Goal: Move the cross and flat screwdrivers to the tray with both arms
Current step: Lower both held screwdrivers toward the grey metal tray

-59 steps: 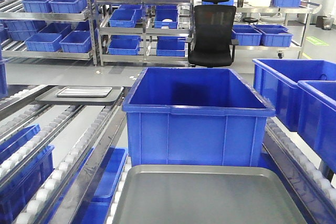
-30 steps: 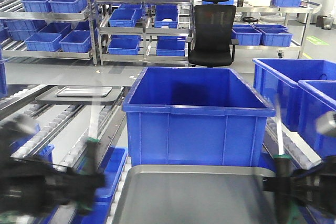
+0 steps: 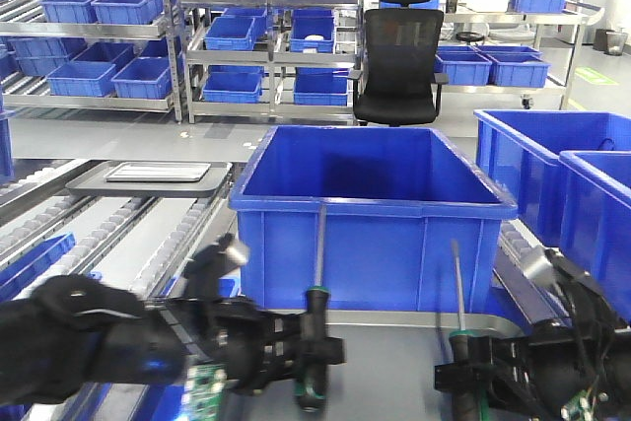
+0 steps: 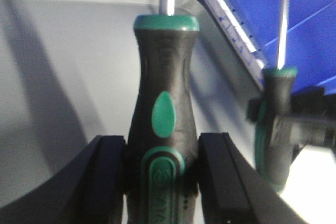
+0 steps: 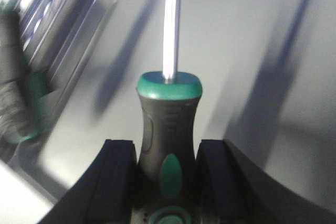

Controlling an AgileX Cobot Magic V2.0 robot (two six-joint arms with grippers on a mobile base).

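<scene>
Both screwdrivers have black handles with green accents and stand upright over the grey tray (image 3: 394,337). My left gripper (image 3: 314,354) is shut on one screwdriver (image 3: 317,313), its shaft pointing up. In the left wrist view the left gripper (image 4: 161,174) clamps that handle (image 4: 164,108) between both fingers above the tray (image 4: 63,77), with the other screwdriver (image 4: 275,124) off to the right. My right gripper (image 3: 461,379) is shut on the second screwdriver (image 3: 458,342). The right wrist view shows the right gripper (image 5: 167,179) squeezing its handle (image 5: 168,121) over the tray (image 5: 252,51). The tips are too small to tell cross from flat.
A large blue bin (image 3: 370,234) stands right behind the tray. More blue bins (image 3: 552,170) sit to the right. Roller lanes (image 3: 118,244) run along the left, with a small steel tray (image 3: 158,173) at their far end. A black office chair (image 3: 399,56) stands at the back.
Two seconds ago no arm was in view. Both arms came in from the sides with upright screwdrivers and have moved inward over the grey tray.
</scene>
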